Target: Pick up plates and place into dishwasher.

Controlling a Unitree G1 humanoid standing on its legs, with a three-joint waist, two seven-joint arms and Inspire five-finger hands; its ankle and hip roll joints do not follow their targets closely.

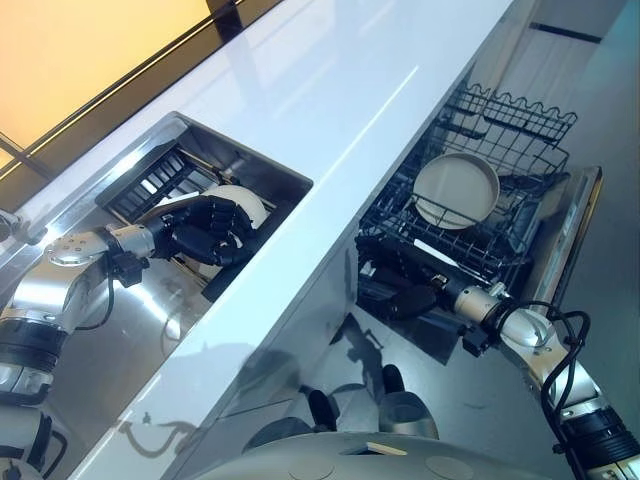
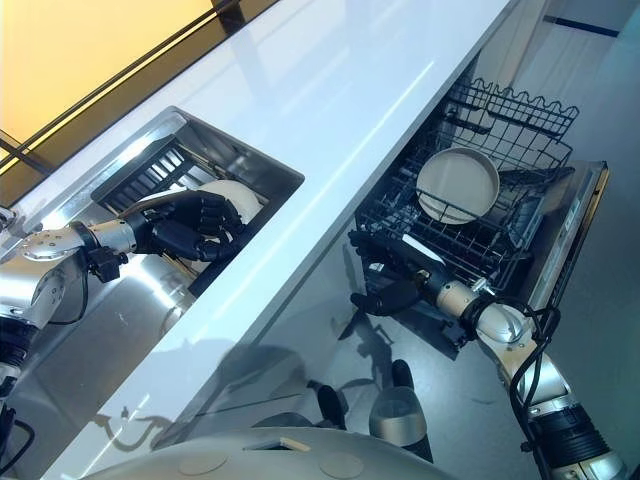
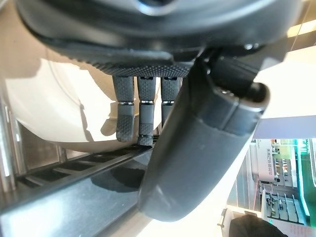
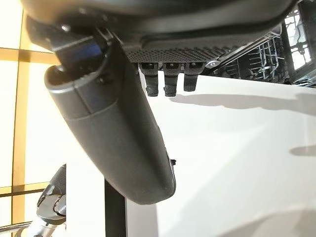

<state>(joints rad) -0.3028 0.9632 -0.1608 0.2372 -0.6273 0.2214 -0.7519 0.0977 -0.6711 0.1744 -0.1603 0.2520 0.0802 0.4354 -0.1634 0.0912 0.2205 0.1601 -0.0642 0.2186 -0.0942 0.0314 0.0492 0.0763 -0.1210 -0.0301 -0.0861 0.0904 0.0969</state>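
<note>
Left hand (image 1: 205, 230) on upright plate (image 1: 243, 199)

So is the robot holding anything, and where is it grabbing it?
Yes. The left hand is curled round a white plate in the sink, at its rim. The right hand holds nothing.
</note>
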